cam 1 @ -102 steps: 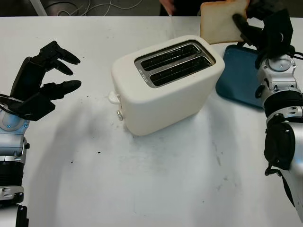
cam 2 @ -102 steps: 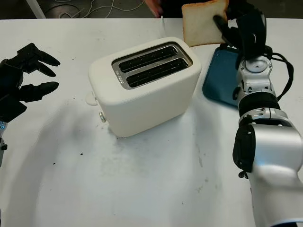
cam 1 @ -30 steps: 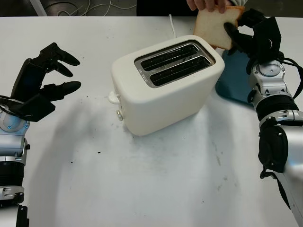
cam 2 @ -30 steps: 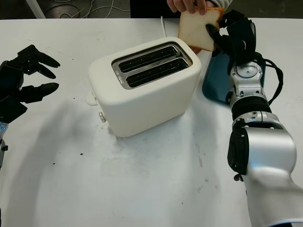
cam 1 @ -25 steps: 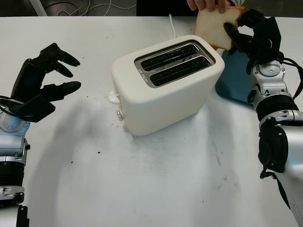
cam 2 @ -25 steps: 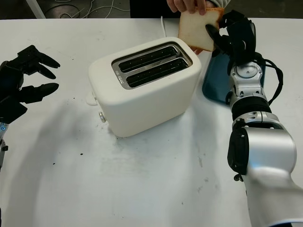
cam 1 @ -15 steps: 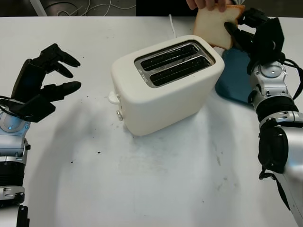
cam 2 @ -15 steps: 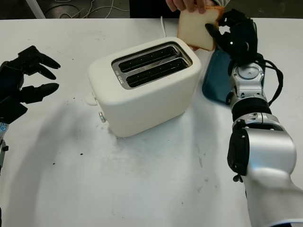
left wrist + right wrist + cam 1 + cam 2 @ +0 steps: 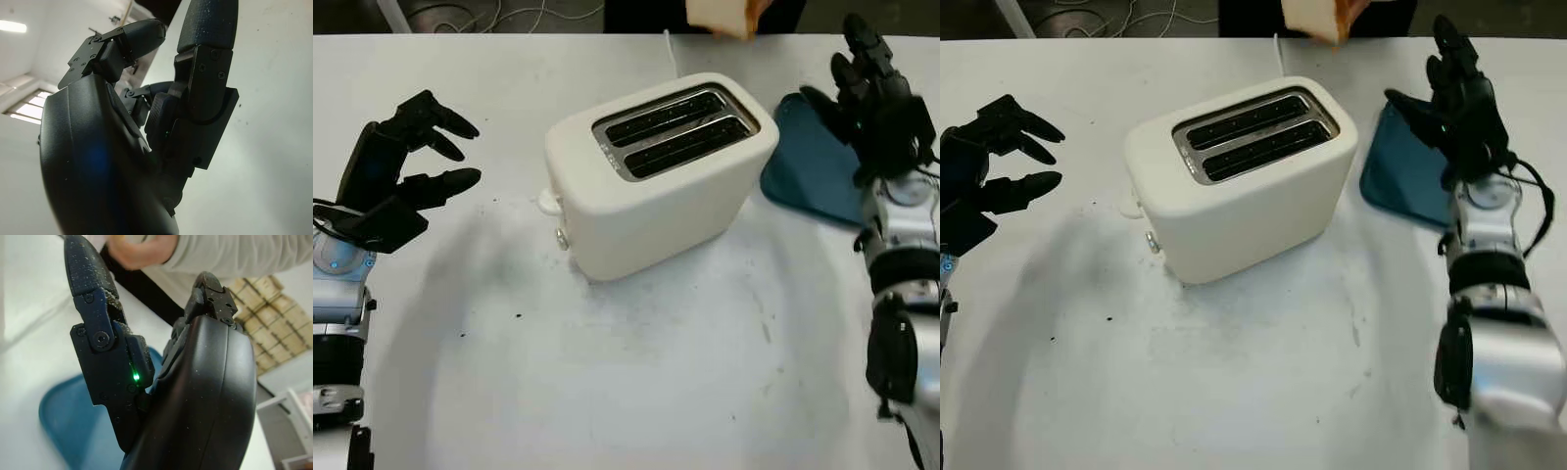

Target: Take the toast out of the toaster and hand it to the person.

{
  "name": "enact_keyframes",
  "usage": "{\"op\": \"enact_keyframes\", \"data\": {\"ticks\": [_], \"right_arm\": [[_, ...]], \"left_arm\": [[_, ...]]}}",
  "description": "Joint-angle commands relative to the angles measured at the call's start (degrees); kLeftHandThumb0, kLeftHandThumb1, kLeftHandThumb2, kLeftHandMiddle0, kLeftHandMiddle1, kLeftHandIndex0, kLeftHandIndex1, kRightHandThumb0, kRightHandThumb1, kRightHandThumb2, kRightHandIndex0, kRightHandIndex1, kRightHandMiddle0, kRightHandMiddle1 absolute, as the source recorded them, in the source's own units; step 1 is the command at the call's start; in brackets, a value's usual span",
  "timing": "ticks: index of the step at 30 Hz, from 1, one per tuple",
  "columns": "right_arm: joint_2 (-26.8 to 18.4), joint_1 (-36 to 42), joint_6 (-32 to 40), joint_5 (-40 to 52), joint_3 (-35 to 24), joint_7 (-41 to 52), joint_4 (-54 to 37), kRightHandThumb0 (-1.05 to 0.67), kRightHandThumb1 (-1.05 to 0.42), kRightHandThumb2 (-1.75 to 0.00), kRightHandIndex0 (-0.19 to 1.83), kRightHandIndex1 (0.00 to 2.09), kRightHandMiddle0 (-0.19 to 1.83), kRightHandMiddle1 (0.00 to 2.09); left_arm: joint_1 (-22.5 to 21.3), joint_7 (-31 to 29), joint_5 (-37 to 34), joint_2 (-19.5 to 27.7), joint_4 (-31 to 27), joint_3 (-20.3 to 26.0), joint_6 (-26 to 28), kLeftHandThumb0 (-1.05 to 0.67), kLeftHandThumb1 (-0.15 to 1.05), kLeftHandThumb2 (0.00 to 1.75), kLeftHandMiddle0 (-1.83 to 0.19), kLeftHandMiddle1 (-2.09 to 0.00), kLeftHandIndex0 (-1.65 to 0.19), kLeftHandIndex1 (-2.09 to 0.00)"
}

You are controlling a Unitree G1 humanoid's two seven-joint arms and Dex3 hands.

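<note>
The cream two-slot toaster point(image 9: 656, 171) stands mid-table with both slots showing dark and bare. A slice of toast point(image 9: 720, 14) is at the far edge, held by a person's hand point(image 9: 1344, 8). My right hand point(image 9: 867, 93) is open above the blue tray point(image 9: 808, 162), to the right of the toaster and apart from the toast. My left hand point(image 9: 396, 181) is open at the table's left side, well away from the toaster. In the right wrist view my right hand's fingers point(image 9: 95, 318) stand over the tray point(image 9: 68, 431), with the person's hand point(image 9: 142, 247) beyond.
The toaster's white cord point(image 9: 671, 54) runs from its back toward the far edge. White tabletop point(image 9: 636, 372) stretches bare in front of the toaster. Dark crumbs point(image 9: 517, 315) dot the surface left of centre.
My right hand has let go of the toast and drawn back to the right over the tray. The person's hand has carried the slice away toward the far edge. My left hand stayed put.
</note>
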Motion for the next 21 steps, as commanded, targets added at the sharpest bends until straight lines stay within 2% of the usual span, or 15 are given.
{"op": "enact_keyframes", "data": {"ticks": [1, 4, 7, 11, 17, 21], "right_arm": [[-0.7, 4.8, -2.1, -0.2, -0.1, -0.7, -4.8, -1.01, -0.92, -0.17, 0.0, 0.0, 0.0, 0.0], [3.1, 13.9, 0.7, 5.7, -1.6, 1.5, -16.9, -0.95, -0.92, -0.21, 0.0, 0.0, 0.0, 0.0], [7.2, 23.2, 4.1, 12.0, -1.6, 4.1, -29.3, -0.91, -0.92, -0.12, 0.0, 0.0, 0.0, 0.0], [11.9, 35.2, 8.1, 14.6, 0.7, 4.2, -44.3, -0.91, -0.92, -0.08, 0.0, 0.0, 0.02, 0.01], [16.9, 43.7, 8.5, 13.9, 3.2, 3.7, -54.1, -0.87, -0.92, -0.08, 0.02, 0.01, 0.04, 0.01], [18.8, 45.3, 8.4, 12.2, 3.8, 2.0, -56.6, -0.9, -0.92, -0.08, 0.03, 0.01, 0.05, 0.01]], "left_arm": [[1.5, 0.2, -0.4, -0.4, -0.1, 0.1, 0.2, -1.05, 0.92, 0.23, -0.52, -1.39, -0.37, -1.31], [2.4, 0.2, -0.6, -0.4, -0.8, 0.4, 0.3, -1.05, 0.92, 0.24, -0.51, -1.39, -0.36, -1.31], [4.0, 0.1, -1.4, -0.8, -3.1, 0.9, 1.2, -1.05, 0.92, 0.24, -0.5, -1.38, -0.36, -1.31], [7.3, 0.3, -3.9, -2.5, -7.3, 2.1, 3.2, -1.05, 0.92, 0.21, -0.51, -1.34, -0.39, -1.26], [12.7, 1.5, -8.7, -7.4, -14.9, 4.1, 6.9, -1.05, 0.92, 0.12, -0.56, -1.22, -0.49, -1.1], [15.7, 3.5, -8.9, -11.3, -16.4, 4.3, 6.2, -1.05, 0.92, 0.1, -0.56, -1.2, -0.47, -1.09]]}}
